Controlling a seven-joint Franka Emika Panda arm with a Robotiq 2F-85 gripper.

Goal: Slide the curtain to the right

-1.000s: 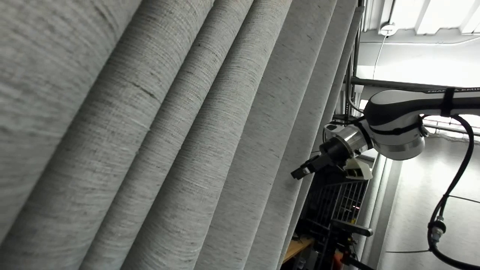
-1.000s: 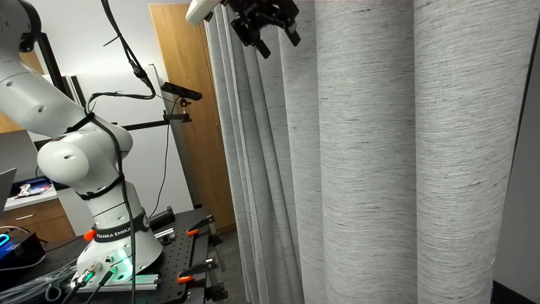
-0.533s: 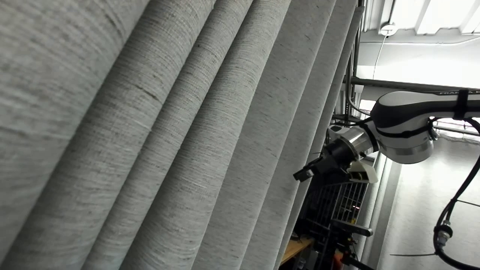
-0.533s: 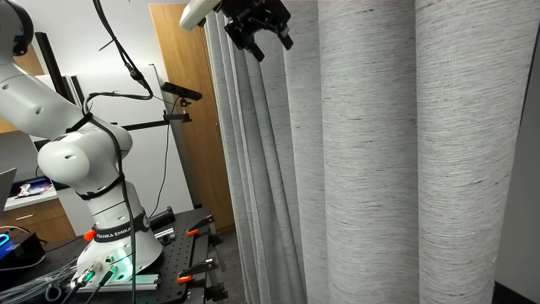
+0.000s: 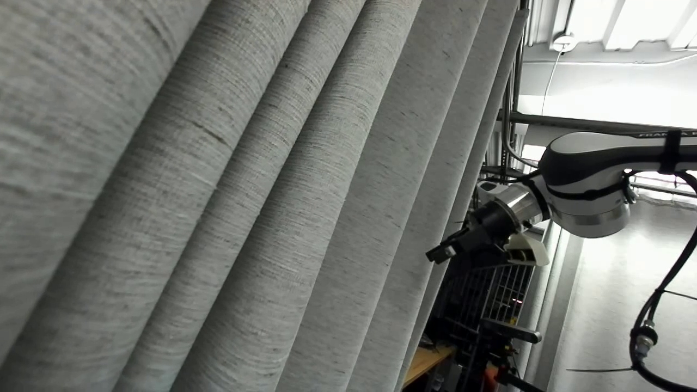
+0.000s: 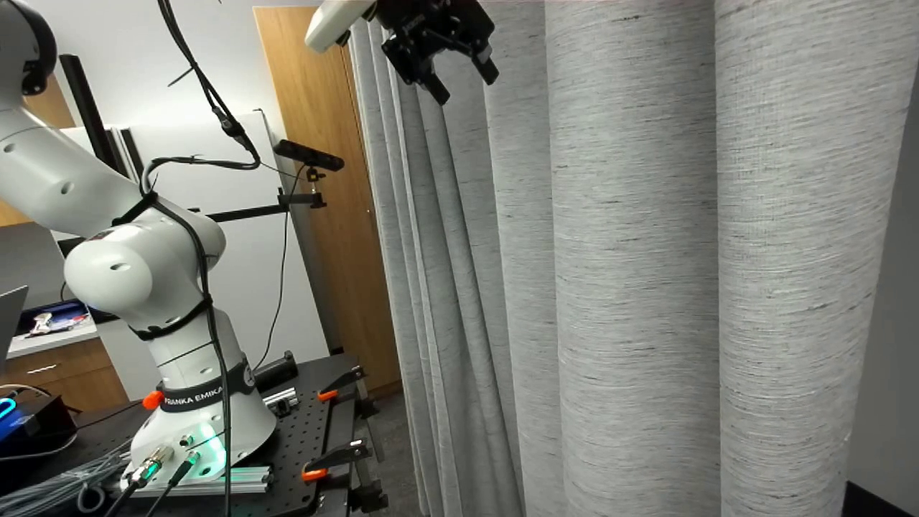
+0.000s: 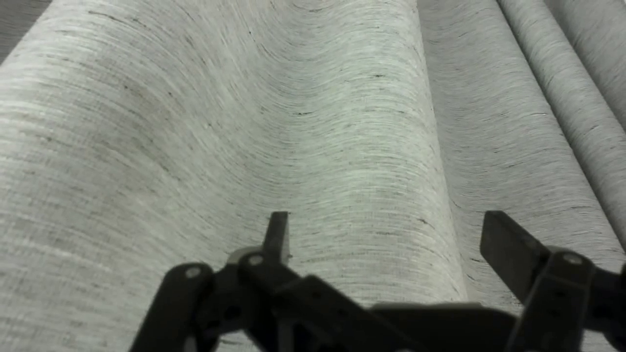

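Note:
The curtain hangs in long light-grey folds. It fills the left and middle in an exterior view and the right half in an exterior view. It fills the wrist view behind the fingers. My black gripper is high up in front of the curtain in one exterior view and lower, at its right edge, in the other. Its two fingers are spread apart in the wrist view, with a fold ridge visible beyond the gap. No fabric shows pinched between them. I cannot tell exactly how far the fingertips are from the cloth.
A black camera on a bar stands left of the curtain, before a wooden panel. The arm base stands on a black perforated table with orange-tipped clamps. A cable hangs from the arm. A wire cage stands behind.
The open gripper moved slightly left in one exterior view and right in another, then stopped over the last half second. The curtain's folds shifted slightly, the near ones rightward where the robot base shows.

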